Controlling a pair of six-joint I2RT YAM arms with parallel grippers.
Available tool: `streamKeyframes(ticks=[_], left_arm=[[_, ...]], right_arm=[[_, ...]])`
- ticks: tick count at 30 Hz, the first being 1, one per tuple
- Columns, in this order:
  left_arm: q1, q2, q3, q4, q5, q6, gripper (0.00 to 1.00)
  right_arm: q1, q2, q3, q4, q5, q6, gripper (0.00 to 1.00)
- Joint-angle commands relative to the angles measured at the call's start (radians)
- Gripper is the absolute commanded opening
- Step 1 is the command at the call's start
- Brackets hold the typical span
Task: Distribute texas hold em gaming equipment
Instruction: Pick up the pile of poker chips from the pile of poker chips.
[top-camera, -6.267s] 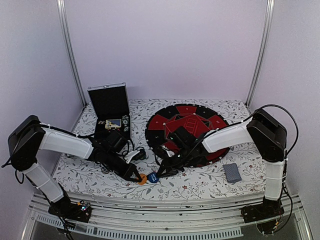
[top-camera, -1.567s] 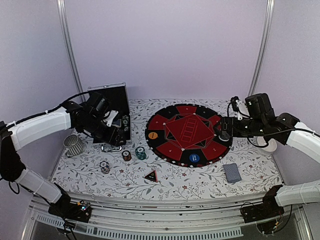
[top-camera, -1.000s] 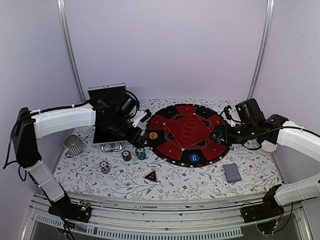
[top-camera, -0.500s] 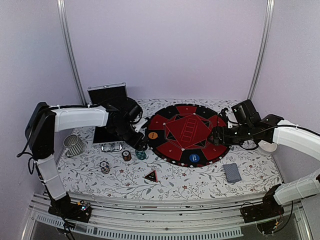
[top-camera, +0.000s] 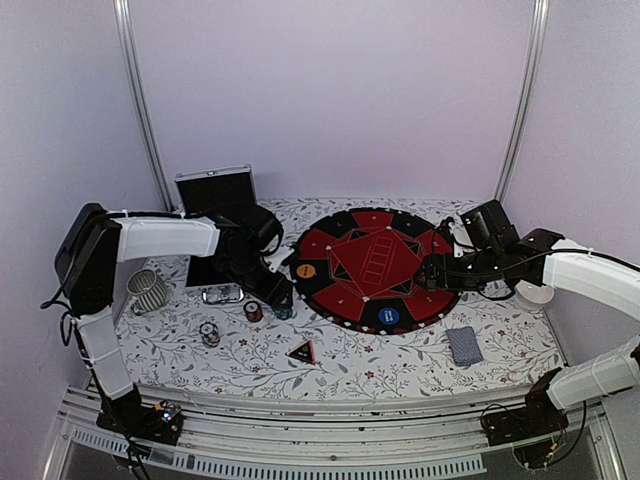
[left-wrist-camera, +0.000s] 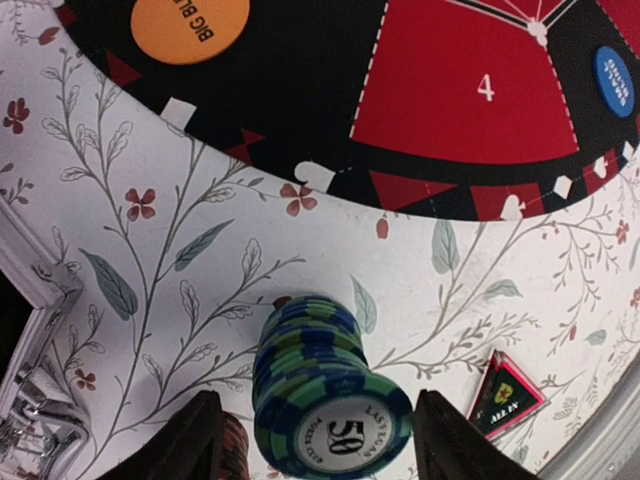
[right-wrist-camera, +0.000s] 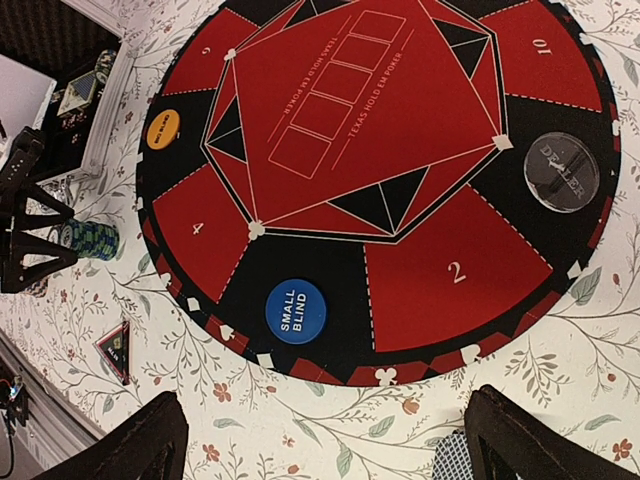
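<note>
I'm hovering the left gripper (left-wrist-camera: 315, 455) over the teal chip stack (left-wrist-camera: 320, 370), just off the mat's (top-camera: 372, 222) left edge. Its jaws are released and straddling the stack, gaps on both sides. The right gripper (right-wrist-camera: 325, 440) is hanging wide open above the mat's right side. The orange button (right-wrist-camera: 163, 129) and blue button (right-wrist-camera: 296, 310) are sitting on the mat.

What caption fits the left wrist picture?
Left gripper straddles a teal chip stack beside the red-and-black mat.

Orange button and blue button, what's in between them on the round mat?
The red wedge marked 4 lies between the orange button and blue button, clearest from the right wrist view.
</note>
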Motion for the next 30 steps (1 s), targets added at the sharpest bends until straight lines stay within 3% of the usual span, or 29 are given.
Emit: streamKeyframes(ticks=[1, 12, 16, 17, 25, 30], left_arm=[[0.006, 0.029, -0.016, 0.003, 0.003, 0.003, 0.64], [0.002, 0.005, -0.016, 0.007, 0.024, 0.014, 0.36], [0.000, -0.009, -0.014, 0.002, 0.023, 0.016, 0.12], [-0.001, -0.014, -0.009, -0.003, 0.017, 0.017, 0.00], [-0.031, -0.044, 0.083, -0.082, -0.071, 0.042, 0.00], [-0.111, -0.038, 0.159, -0.115, -0.043, 0.065, 0.00]], right_arm=[[-0.003, 0.017, -0.009, 0.016, -0.011, 0.001, 0.99], [-0.003, 0.024, -0.006, 0.017, -0.013, 0.002, 0.99], [-0.003, 0.019, -0.007, 0.017, -0.011, 0.001, 0.99], [-0.003, 0.018, -0.007, 0.017, -0.011, 0.001, 0.99], [-0.003, 0.004, -0.009, 0.017, -0.010, -0.001, 0.99], [-0.005, -0.011, -0.020, 0.019, 0.003, -0.003, 0.99]])
